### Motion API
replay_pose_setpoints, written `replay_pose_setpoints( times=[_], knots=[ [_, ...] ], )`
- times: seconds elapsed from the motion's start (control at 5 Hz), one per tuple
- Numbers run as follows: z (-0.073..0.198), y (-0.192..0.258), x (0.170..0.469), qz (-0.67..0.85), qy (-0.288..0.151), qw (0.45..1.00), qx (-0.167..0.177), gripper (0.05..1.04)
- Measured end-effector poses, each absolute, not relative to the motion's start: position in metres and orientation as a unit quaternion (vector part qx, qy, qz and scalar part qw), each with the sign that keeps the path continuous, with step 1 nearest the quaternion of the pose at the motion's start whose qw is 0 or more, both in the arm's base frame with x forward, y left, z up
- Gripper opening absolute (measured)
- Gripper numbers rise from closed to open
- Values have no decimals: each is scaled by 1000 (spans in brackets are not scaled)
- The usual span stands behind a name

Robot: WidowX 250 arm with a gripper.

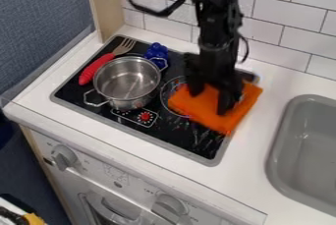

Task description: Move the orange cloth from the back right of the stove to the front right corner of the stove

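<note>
Jaws: spread; we see orange between the two fingers of the black gripper (210, 102), which point down onto the cloth.
Orange cloth: we find it under the gripper, on the right part of the stovetop, touched by the fingers; this folded or bunched cloth (192, 104) reaches the stovetop's right edge.
Arm: black, coming down from the top edge of our view.
Pot: left of the cloth we see a shiny metal pot (127, 79), upright, with a loop handle at its lower left and another at its upper right.
Blue toy: we make out a small, lumpy blue thing (156, 53) just behind the pot; its kind we cannot tell.
Fork: left of the pot, we see it lying slanted, red handle toward us; the fork (99, 67) has its tines toward the wall.
Stovetop: the black stovetop (189, 141) sits in a white counter (253, 172).
Sink: to the right we see a grey sink (308, 143).
</note>
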State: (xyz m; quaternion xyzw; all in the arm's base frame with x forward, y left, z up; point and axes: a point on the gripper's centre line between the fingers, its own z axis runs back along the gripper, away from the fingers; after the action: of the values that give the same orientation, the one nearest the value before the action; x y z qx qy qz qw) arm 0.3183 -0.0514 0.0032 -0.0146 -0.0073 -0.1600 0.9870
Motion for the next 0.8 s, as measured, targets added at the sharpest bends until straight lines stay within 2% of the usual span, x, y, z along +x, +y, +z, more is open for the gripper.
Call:
replay_pose_setpoints(
  times=[0.4,0.6,0.8],
  knots=[
    [3,-58,256,-158,15,987,-1,998],
    [3,-59,244,-159,23,987,1,999],
    [4,-61,248,-155,19,988,-2,999]
  ],
)
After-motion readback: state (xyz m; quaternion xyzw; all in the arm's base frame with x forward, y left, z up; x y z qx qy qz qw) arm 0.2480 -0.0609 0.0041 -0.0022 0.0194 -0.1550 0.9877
